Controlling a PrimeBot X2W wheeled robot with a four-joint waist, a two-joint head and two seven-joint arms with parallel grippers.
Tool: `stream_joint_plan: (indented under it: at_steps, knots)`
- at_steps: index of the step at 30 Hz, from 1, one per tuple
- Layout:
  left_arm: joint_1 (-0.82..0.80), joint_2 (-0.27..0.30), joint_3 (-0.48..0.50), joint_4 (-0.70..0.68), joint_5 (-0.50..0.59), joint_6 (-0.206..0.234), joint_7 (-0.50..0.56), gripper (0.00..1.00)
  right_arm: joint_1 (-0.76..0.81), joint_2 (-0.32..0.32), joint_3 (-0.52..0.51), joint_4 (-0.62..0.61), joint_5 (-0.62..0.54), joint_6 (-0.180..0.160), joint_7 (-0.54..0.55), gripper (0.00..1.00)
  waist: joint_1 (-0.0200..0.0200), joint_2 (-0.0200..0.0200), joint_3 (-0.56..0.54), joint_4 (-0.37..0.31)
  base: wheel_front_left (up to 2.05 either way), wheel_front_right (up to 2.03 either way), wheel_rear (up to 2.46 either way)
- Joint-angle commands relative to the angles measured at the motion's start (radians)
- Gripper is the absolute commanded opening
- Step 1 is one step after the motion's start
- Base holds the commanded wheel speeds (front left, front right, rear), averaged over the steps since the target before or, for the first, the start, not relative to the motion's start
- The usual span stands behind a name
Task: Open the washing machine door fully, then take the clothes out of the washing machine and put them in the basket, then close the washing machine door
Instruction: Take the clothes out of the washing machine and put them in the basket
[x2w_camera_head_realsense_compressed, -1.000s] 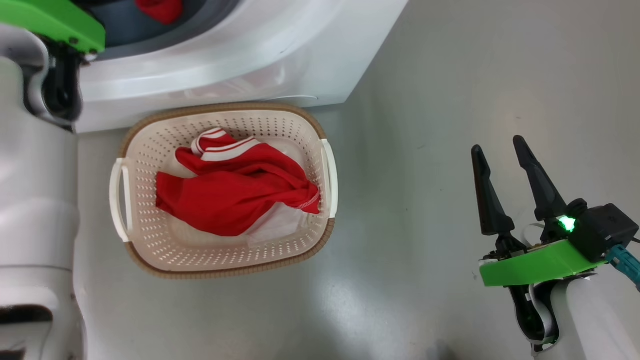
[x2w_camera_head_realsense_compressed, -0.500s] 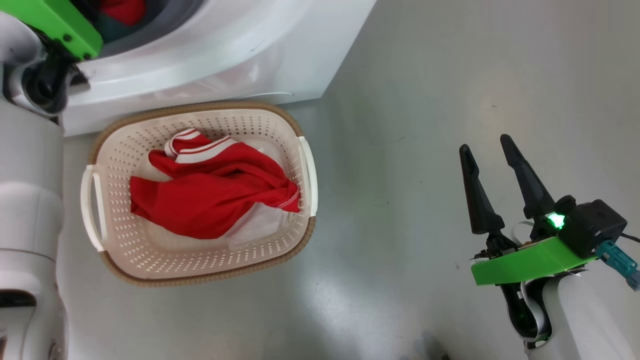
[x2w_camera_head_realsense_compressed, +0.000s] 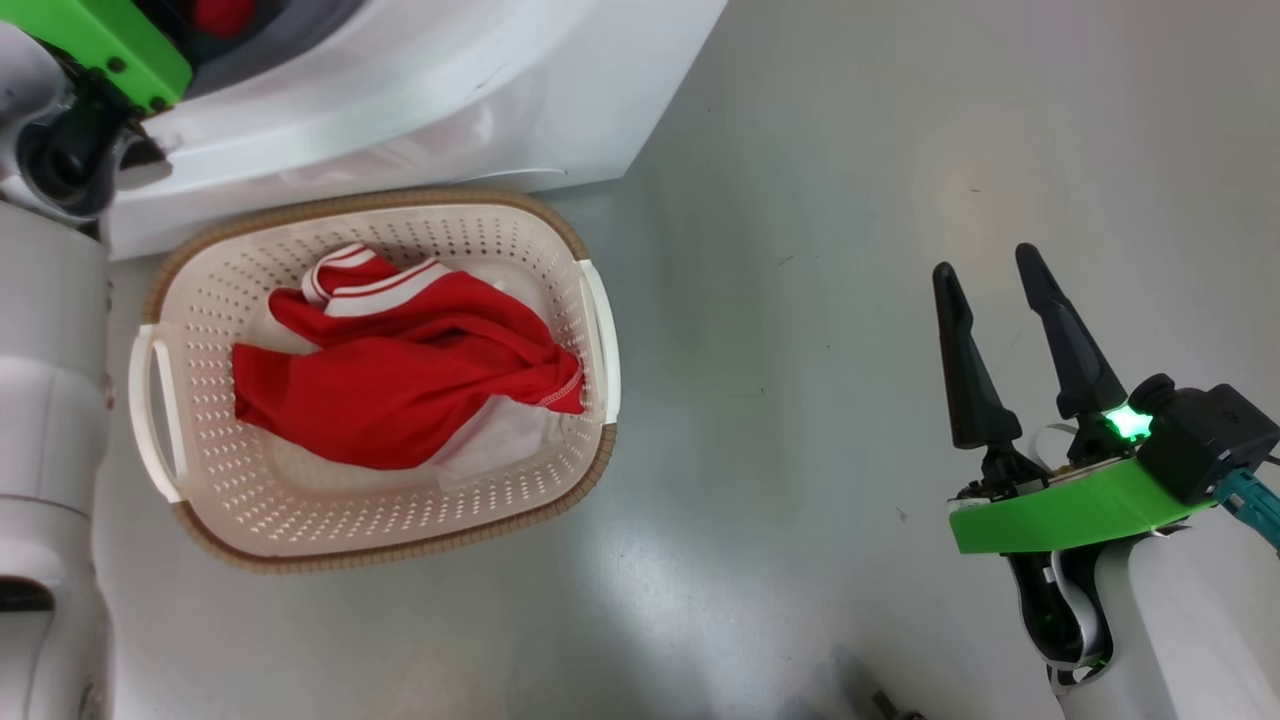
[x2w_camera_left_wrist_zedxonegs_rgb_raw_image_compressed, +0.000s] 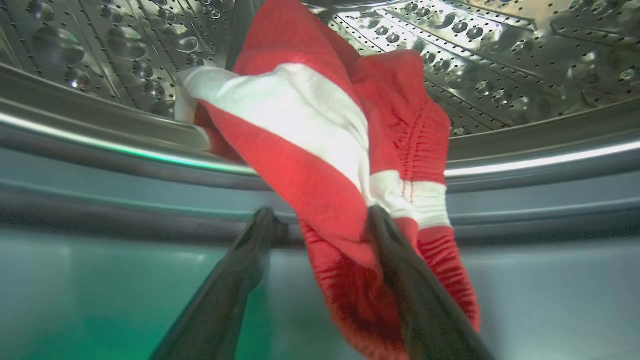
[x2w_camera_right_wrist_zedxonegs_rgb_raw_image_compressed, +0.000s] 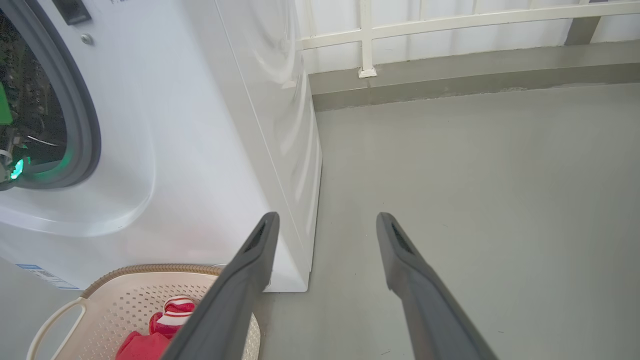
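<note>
Swinging since a second ago, the head camera now shows the basket and the washing machine further left in its view; neither has shifted against the other. One red garment lies crumpled in the basket, which stands on the floor just in front of the machine. The left gripper is at the mouth of the drum, jaws spread wide and clamping nothing. A white-striped garment hangs over the drum lip against one finger. The right gripper hovers over the floor well apart from the basket, jaws wide and empty.
</note>
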Motion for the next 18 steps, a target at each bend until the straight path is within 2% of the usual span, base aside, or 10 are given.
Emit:
stream_joint_plan:
  at_steps: [1, 8, 12, 13, 18]
  knots:
    - [-0.01, 0.039, 0.0, -0.029, -0.011, -0.006, -0.01, 1.0, 0.003, -0.007, 0.025, -0.025, 0.006, 0.006, -0.006, 1.0, 0.0, 0.0, 0.005, -0.005, 0.0, 0.0, 0.0]
    - [0.017, 0.047, -0.078, -0.114, -0.047, -0.006, -0.019, 1.0, 0.001, -0.007, 0.031, -0.021, 0.012, 0.006, -0.006, 1.0, 0.0, 0.0, 0.01, -0.01, 0.0, 0.0, 0.0]
    - [0.053, 0.052, -0.12, -0.177, -0.105, -0.006, -0.025, 1.0, 0.0, -0.007, 0.034, -0.015, 0.014, 0.006, -0.006, 1.0, 0.0, 0.0, 0.007, -0.006, 0.0, 0.0, 0.0]
    - [0.059, 0.057, -0.126, -0.189, -0.118, -0.006, -0.031, 0.0, -0.001, -0.007, 0.034, -0.014, 0.015, 0.006, -0.006, 1.0, 0.0, 0.0, 0.007, -0.004, 0.0, 0.0, 0.0]
    - [0.078, 0.08, -0.164, -0.196, -0.154, -0.006, -0.04, 0.0, -0.005, -0.007, 0.037, -0.011, 0.011, 0.006, -0.006, 1.0, 0.0, 0.0, 0.007, 0.0, 0.0, 0.0, 0.0]
